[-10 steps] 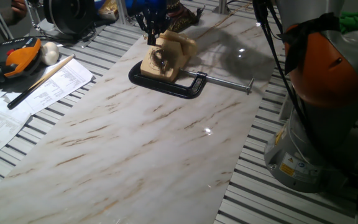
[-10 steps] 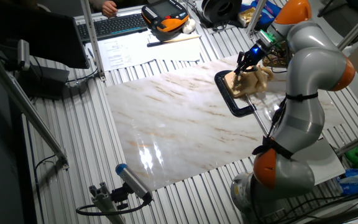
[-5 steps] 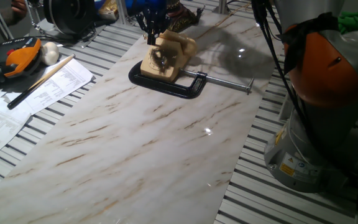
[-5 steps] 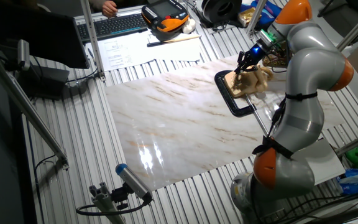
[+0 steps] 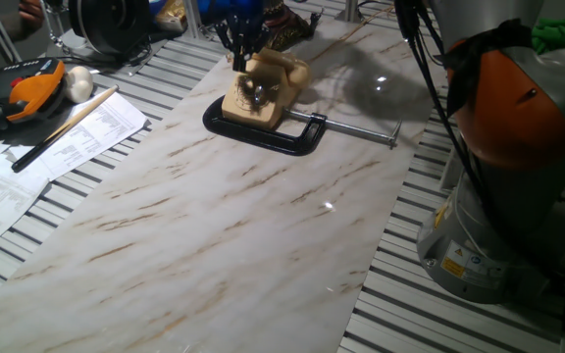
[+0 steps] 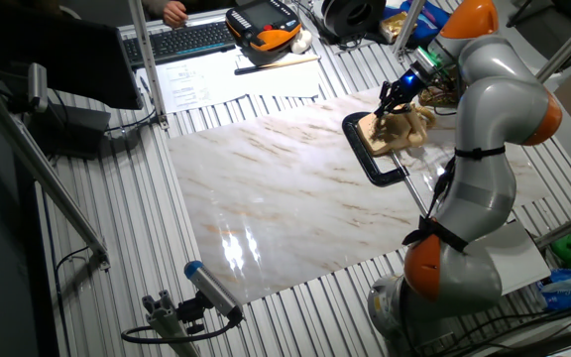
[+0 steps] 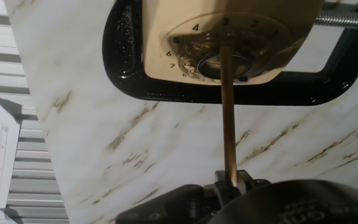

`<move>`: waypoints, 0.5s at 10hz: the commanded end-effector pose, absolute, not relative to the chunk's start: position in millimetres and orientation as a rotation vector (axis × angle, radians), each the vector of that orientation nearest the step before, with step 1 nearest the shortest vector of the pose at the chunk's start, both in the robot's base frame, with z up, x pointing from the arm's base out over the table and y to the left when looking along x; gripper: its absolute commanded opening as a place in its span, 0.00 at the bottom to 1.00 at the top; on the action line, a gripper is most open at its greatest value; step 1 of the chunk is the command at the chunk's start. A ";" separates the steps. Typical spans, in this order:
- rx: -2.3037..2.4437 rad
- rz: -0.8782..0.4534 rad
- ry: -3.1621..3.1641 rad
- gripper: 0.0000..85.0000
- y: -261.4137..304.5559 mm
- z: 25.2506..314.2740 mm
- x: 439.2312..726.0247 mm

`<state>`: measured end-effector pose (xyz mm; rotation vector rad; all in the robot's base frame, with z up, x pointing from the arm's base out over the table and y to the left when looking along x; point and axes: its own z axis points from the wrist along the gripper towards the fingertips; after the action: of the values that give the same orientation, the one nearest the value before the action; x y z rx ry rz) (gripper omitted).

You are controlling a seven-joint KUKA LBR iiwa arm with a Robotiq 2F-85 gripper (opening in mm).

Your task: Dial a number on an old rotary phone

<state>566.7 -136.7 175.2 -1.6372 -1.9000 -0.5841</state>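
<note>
My pincer (image 7: pixel 229 182), clamped on thin rod (image 7: pixel 227 112); rod tip sits straight ahead in the old rotary phone (image 7: pixel 229 40) dial, near digit 3.

phone (image 7: pixel 166 37) — cream, silvery dial | clamp (image 7: pixel 124 68) — black | table (image 5: pixel 224 235) white-brown marbled

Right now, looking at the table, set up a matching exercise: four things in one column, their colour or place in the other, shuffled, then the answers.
Things:
1. phone
2. clamp
3. thin rod
4. printed papers

Descriptions:
A. black, wraps around the phone's base
B. cream-beige, with a round dial
C. lie beside the marble board
D. held in the gripper, tip at the dial

Pairs: 1-B, 2-A, 3-D, 4-C
</note>
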 end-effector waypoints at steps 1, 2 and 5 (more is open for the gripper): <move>-1.634 -0.587 -1.900 0.00 -137.7 173.7 566.3; -1.631 -0.591 -1.897 0.00 -138.2 172.6 566.1; -1.627 -0.598 -1.890 0.00 -139.7 170.4 563.3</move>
<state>563.2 -139.9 170.3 -1.6260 -1.8908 -0.5989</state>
